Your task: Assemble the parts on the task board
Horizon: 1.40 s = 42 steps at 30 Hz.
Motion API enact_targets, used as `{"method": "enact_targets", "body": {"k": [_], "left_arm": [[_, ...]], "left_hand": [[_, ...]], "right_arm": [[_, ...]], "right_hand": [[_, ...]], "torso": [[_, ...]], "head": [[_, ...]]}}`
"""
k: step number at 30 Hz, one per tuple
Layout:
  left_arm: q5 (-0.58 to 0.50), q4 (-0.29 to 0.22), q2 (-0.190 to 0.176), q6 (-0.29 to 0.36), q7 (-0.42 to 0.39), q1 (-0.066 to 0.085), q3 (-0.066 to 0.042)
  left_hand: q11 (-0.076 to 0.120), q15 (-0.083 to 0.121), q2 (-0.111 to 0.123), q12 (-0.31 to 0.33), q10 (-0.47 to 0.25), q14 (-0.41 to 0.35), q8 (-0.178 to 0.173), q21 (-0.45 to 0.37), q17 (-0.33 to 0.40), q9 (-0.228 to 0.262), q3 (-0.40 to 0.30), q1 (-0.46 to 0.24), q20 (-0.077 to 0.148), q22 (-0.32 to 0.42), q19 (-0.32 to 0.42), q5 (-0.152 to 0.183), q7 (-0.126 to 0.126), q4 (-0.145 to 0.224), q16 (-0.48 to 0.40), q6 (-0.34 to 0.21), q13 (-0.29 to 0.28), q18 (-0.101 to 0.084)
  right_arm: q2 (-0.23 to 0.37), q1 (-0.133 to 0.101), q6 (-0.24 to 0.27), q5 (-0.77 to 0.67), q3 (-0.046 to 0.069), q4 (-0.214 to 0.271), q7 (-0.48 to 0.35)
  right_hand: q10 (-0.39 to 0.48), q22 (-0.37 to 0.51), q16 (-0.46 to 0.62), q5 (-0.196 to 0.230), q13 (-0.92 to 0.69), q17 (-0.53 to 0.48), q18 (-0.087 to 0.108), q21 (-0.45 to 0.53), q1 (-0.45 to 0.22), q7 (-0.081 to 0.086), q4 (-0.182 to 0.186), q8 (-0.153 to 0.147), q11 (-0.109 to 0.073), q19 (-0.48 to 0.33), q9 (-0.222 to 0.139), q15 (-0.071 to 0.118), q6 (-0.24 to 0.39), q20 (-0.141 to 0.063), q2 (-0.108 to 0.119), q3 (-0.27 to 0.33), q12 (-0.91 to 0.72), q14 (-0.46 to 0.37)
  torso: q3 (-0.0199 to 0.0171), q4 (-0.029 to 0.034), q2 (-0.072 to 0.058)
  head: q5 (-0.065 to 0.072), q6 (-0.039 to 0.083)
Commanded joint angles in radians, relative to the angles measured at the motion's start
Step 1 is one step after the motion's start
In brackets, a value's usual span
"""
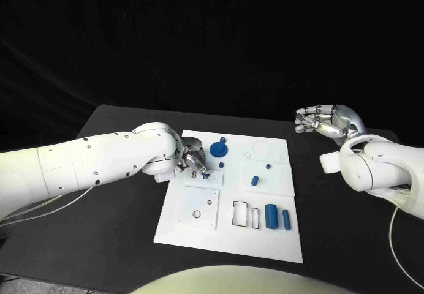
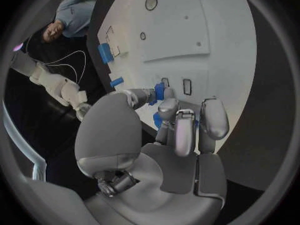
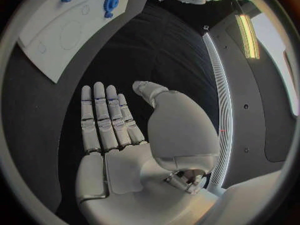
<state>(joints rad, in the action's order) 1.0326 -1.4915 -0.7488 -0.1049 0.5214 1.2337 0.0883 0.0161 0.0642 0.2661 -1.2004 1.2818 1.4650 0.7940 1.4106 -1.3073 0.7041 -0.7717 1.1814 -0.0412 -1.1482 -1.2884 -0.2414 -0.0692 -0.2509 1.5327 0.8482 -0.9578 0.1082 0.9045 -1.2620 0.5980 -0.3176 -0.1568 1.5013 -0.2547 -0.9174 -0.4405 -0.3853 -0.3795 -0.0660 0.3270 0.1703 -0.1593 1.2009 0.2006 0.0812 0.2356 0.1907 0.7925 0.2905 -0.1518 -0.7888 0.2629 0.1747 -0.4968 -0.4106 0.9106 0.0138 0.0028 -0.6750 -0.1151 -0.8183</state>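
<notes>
The white task board point(image 1: 231, 236) lies mid-table. My left hand point(image 1: 193, 160) hovers over its upper left part, and thumb and fingers pinch a small blue part point(image 2: 159, 91) just above the board point(image 2: 187, 35). A blue gear point(image 1: 218, 148) stands right beside that hand. A blue peg point(image 1: 254, 180) sits near the board's middle, and two blue cylinders point(image 1: 277, 217) lie at its lower right. My right hand point(image 1: 325, 120) is off the board's far right corner over the black table. It holds nothing, and its fingers point(image 3: 106, 117) lie straight and side by side.
A square plate point(image 1: 200, 207) with a small hole lies on the board's lower left, with rectangular slots point(image 1: 240, 213) next to it. Black table point(image 1: 106, 233) stretches on both sides of the board. The gear point(image 3: 112, 1) and the board's corner point(image 3: 56, 40) appear to the left of the right hand.
</notes>
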Motion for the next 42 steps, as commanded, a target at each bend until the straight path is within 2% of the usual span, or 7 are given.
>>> {"method": "enact_targets", "body": {"k": [1, 16, 19, 42], "left_arm": [[0.013, 0.0, 0.004, -0.027, 0.001, -0.001, 0.0], [0.021, -0.001, 0.004, -0.067, 0.003, -0.001, 0.001], [0.021, -0.001, 0.003, -0.07, 0.003, -0.001, 0.001], [0.022, 0.002, 0.002, -0.081, 0.003, -0.001, 0.001]], "left_hand": [[0.0, 0.008, -0.003, -0.006, 0.009, 0.085, 0.006, 0.004, -0.185, 0.033, -0.2, -0.008, 0.0, 0.001, -0.004, -0.004, 0.01, 0.201, 0.004, 0.011, -0.001, -0.019], [0.006, 0.014, -0.007, -0.021, 0.024, 0.088, 0.021, 0.011, -0.196, 0.044, -0.207, -0.028, 0.004, -0.015, -0.015, -0.021, 0.017, 0.21, 0.009, 0.017, -0.019, -0.022], [0.007, 0.014, -0.007, -0.021, 0.025, 0.088, 0.024, 0.011, -0.195, 0.046, -0.208, -0.031, 0.005, -0.014, -0.015, -0.026, 0.018, 0.212, 0.009, 0.016, -0.02, -0.022], [0.011, 0.017, -0.012, -0.021, 0.029, 0.091, 0.036, 0.012, -0.205, 0.056, -0.212, -0.047, 0.007, -0.018, -0.018, -0.038, 0.023, 0.214, 0.013, 0.021, -0.017, -0.023]], "right_arm": [[0.0, 0.001, -0.008, -0.008, 0.0, 0.001, -0.009], [0.0, 0.001, -0.024, -0.013, 0.0, 0.003, 0.003], [0.001, 0.001, -0.024, -0.015, 0.0, 0.003, 0.004], [0.001, 0.002, -0.024, -0.016, 0.0, 0.003, 0.003]], "right_hand": [[0.005, 0.001, 0.0, -0.002, -0.001, -0.001, 0.011, 0.004, 0.01, 0.056, -0.005, -0.003, 0.0, -0.005, 0.001, 0.001, 0.004, 0.005, -0.001, 0.0, -0.004, -0.009], [0.007, 0.004, -0.001, -0.006, 0.0, -0.004, 0.011, 0.006, 0.021, 0.056, -0.019, -0.002, -0.001, -0.003, 0.002, 0.001, 0.003, 0.005, -0.002, -0.009, -0.008, -0.011], [0.008, 0.006, -0.001, -0.017, 0.0, -0.005, 0.011, 0.007, 0.024, 0.056, -0.025, -0.002, -0.001, -0.002, 0.002, 0.001, 0.003, 0.005, -0.003, -0.015, -0.009, -0.012], [0.008, 0.007, -0.001, -0.018, 0.0, -0.006, 0.011, 0.007, 0.024, 0.056, -0.026, -0.002, 0.0, -0.002, 0.002, 0.001, 0.003, 0.005, -0.002, -0.016, -0.009, -0.013]], "torso": [[-0.0001, 0.0009, 0.0], [0.0005, 0.001, 0.001], [0.0005, 0.0013, 0.001], [-0.0005, 0.0003, 0.0]], "head": [[0.0, 0.0], [-0.016, 0.003], [-0.015, 0.004], [-0.016, 0.001]]}}
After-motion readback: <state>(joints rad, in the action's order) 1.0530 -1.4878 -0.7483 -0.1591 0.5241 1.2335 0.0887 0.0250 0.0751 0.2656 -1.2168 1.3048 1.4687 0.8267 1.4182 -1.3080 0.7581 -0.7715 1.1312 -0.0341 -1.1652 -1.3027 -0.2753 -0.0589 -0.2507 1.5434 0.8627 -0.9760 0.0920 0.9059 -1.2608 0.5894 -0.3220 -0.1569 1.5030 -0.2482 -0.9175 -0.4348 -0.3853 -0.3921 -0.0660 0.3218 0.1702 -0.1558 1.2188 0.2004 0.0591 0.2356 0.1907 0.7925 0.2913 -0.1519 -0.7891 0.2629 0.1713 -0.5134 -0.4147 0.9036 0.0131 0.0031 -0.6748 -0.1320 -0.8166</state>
